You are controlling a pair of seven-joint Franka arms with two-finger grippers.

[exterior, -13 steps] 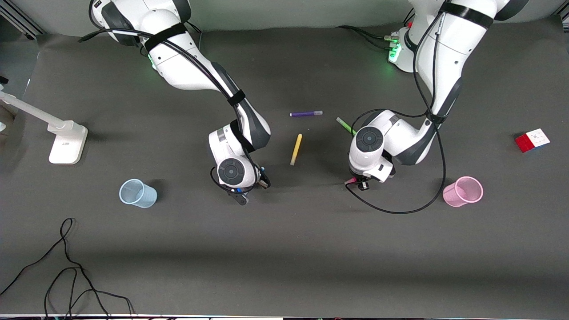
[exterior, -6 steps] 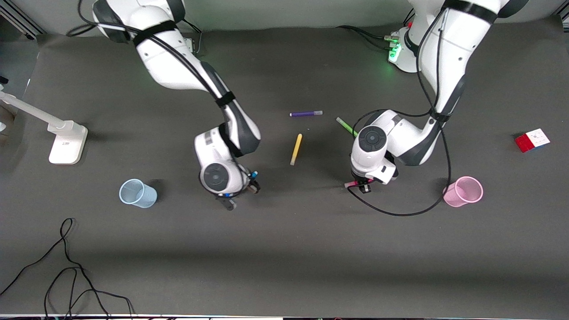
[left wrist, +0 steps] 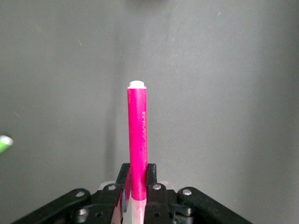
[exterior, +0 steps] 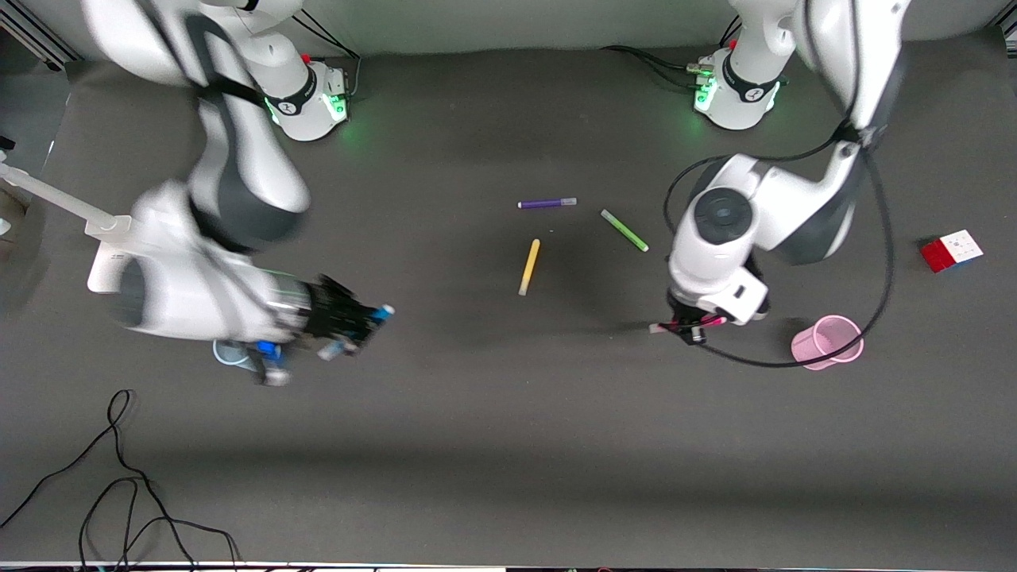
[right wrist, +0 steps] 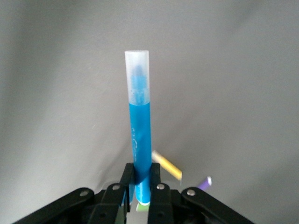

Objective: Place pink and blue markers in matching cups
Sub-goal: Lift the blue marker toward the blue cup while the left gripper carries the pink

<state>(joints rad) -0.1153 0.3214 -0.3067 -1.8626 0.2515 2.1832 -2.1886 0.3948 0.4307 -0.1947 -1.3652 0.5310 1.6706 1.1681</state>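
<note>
two grippers each clasp a marker above the table. the right gripper (exterior: 349,322) hangs just beside the pale blue cup (exterior: 226,352) at the cup's 3 o'clock in the front view, fingers (right wrist: 127,179) clenched on the blue marker (right wrist: 139,140) (its translucent cap end points away from the wrist). the left gripper (exterior: 693,326) hangs at the pale pink cup's (exterior: 826,342) 9 o'clock, clamped on the pink marker (left wrist: 138,144). yellow (exterior: 529,267), purple (exterior: 547,203) and green (exterior: 624,230) pens lie between the arms; a colour cube (exterior: 952,250) sits at the pink cup's 1 o'clock.
</note>
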